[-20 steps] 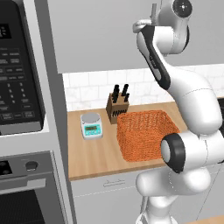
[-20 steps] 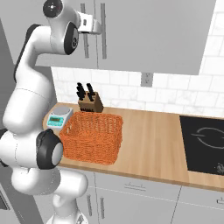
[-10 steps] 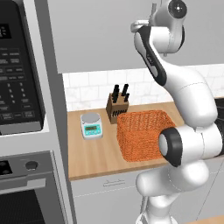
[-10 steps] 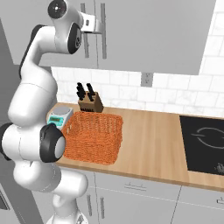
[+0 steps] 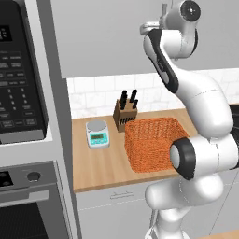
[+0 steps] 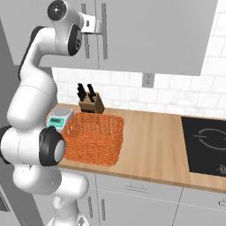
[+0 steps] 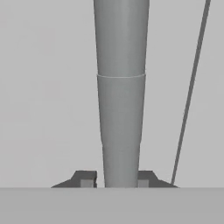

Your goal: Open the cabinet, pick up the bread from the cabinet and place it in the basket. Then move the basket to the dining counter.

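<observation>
Since a second ago the jaws have come around the cabinet's handle [image 7: 121, 109]: the two dark fingertips [image 7: 86, 179] now sit on either side of the bar, which rises straight up between them in the hand view. Before, the arm held the hand further back from the door with the jaws spread wide; now the gripper [image 6: 100, 24] is pressed up to the vertical silver bar in the right base view, open around it. The grasp looks slightly off-centre, with the bar close against the right pad and a gap visible on the left side.

The cabinet [image 6: 150, 31] itself is unchanged: its grey door stands flush and shut directly ahead of the gripper, and the seam of the neighbouring door runs just to one side of the bar. The bread is presumably behind that door and cannot be seen. Well below the gripper, on the wood worktop, the basket [image 6: 92, 137] sits beside the knife block [image 6: 90, 102] and the small kitchen scale [image 5: 97, 134], untouched.

In my judgement this marks the end of the reach and the start of the opening step; the first part of the task has only just begun. The next move calls for closing the jaws, then a pull away from the door along the hinge's arc, keeping the grip square so the bar doesn't slip out between the pads.
</observation>
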Controlling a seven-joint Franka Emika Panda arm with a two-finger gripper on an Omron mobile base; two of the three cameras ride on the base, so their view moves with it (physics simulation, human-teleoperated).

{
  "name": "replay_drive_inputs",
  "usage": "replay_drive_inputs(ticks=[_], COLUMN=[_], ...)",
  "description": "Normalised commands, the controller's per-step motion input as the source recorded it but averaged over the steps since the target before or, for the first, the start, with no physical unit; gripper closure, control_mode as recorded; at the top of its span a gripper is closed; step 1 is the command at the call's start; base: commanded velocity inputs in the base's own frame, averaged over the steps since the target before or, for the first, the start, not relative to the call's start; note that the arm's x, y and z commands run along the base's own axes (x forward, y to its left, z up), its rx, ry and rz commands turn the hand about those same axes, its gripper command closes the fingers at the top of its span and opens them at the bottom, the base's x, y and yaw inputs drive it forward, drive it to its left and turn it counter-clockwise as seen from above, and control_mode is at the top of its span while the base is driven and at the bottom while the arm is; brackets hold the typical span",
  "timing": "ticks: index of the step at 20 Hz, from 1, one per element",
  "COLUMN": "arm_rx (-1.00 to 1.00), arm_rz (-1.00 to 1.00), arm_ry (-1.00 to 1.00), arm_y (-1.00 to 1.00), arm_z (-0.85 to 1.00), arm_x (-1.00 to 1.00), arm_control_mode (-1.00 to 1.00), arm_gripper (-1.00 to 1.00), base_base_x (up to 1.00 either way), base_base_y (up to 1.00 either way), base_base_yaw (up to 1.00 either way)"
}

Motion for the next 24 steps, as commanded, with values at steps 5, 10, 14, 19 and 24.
replay_drive_inputs(ticks=[5,10,14,19,24], arm_rx=[-0.04,-0.07,-0.01,0.0,0.0], arm_rz=[-0.23,-0.3,-0.31,-0.25,-0.05], arm_ry=[0.0,0.0,0.0,0.0,0.04], arm_y=[0.24,0.6,0.56,0.46,0.36], arm_z=[0.0,0.0,0.17,0.17,-0.04], arm_x=[-0.72,-1.0,-1.0,-1.0,-0.71], arm_control_mode=[-1.0,-1.0,-1.0,-1.0,-1.0], arm_gripper=[1.0,1.0,1.0,1.0,1.0], base_base_x=[0.0,0.0,0.0,0.0,0.0], base_base_y=[0.0,0.0,0.0,0.0,0.0], base_base_yaw=[0.0,0.0,0.0,0.0,0.0])
